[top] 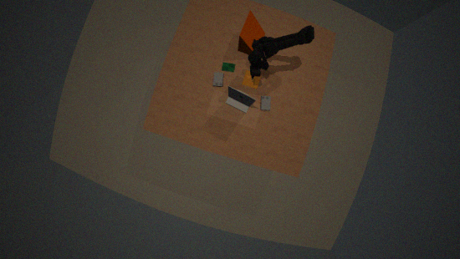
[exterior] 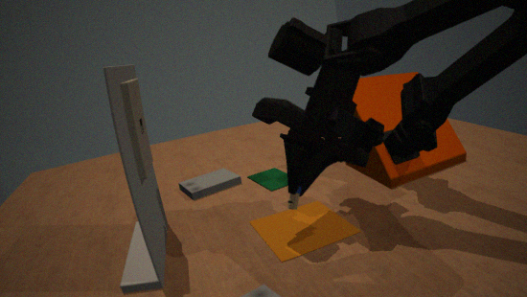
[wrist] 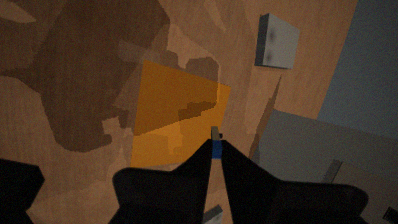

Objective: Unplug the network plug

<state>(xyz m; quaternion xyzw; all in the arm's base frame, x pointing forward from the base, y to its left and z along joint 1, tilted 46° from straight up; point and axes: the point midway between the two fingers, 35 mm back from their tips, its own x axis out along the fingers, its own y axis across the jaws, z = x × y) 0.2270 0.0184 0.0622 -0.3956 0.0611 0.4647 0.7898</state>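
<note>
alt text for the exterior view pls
A black gripper holds the plug pointing down at the far edge of an orange square on a wooden table. An upright grey panel stands to the left, an orange wedge behind.

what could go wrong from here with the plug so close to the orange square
The plug hangs end-down from the shut gripper, right at the far edge of the orange square. Released here, it could topple outside the mark. It is held only by its upper end, so it might pivot between the fingers on touching the table.
</note>
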